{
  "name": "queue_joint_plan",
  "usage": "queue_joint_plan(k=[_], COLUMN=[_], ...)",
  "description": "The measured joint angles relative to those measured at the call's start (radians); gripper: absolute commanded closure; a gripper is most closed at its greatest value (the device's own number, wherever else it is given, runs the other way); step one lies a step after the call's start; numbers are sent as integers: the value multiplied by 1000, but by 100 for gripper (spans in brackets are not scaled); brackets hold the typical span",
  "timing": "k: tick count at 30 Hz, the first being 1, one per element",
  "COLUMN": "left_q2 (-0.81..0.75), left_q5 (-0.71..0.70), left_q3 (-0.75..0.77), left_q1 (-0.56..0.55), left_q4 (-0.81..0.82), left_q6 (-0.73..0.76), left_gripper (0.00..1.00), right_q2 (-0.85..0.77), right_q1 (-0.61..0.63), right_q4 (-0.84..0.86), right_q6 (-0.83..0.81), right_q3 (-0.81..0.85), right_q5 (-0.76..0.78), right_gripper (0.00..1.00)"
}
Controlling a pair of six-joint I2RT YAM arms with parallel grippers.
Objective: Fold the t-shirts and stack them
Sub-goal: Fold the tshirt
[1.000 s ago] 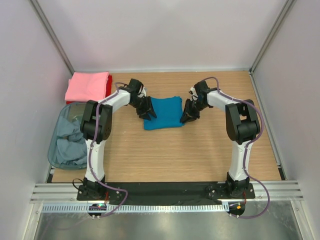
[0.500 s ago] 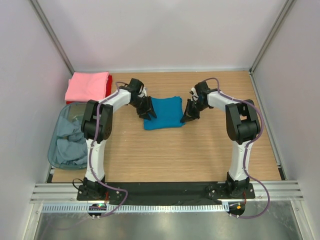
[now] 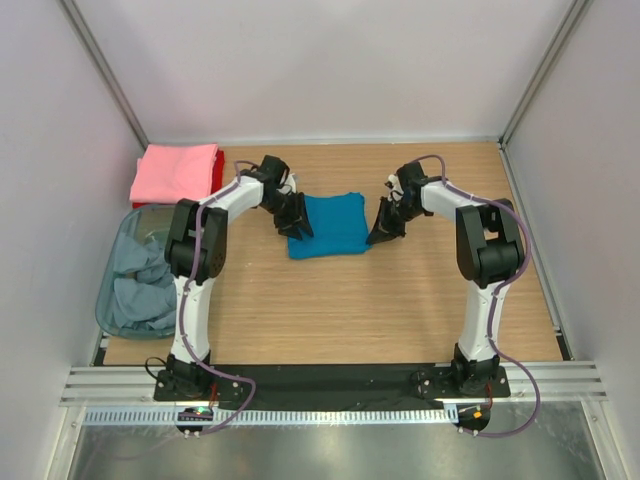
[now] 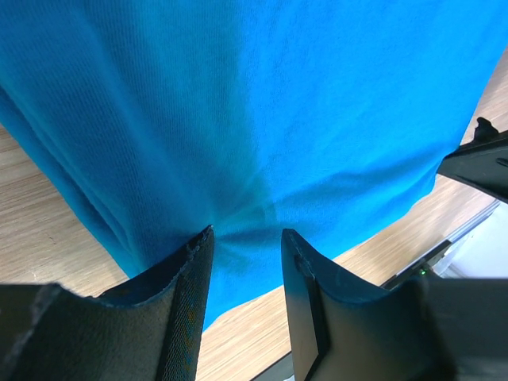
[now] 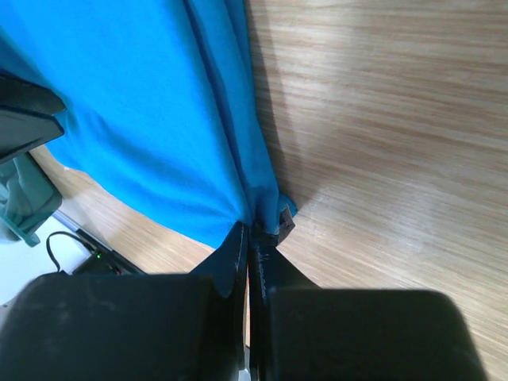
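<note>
Two arms reach from the near edge over the table (image 3: 340,310). Near left, the bin (image 3: 104,300) holds crumpled pale grey-blue t-shirts (image 3: 140,290). Mid-table, the teal t-shirt (image 3: 330,228) lies folded, a gripper at each side. Left gripper (image 4: 247,234): jaws apart, tips pressed on the cloth, which puckers between them. Right gripper (image 5: 252,232): jaws together, pinching the layered edge at a corner. Far left, the pink t-shirt (image 3: 175,172) sits folded on the red t-shirt (image 3: 217,172). Risk, my reading: the thin corner pinch may catch only some layers, so a lift could peel the fold open.
</note>
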Motion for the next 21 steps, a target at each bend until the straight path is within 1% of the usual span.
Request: queue_joint_plan(k=[5,9,20,21], left_q2=[0,6,25,26], left_q5=[1,2,5,5], left_q3=[0,10,47,49], left_q1=[0,0,1,1], left_q4=[0,-7,-40,-41], left_q6=[11,13,34,35], left_gripper=[57,57,56,56], right_q2=[-31,-63,-82,-82], right_q1=[0,0,0,0], right_q4=[-9,-14,-26,-26], right_q6=[-19,-36,-52,-51], right_q3=[-17,-55,-77,-76], right_q5=[-5,20,42,41], right_gripper=[99,99,99,90])
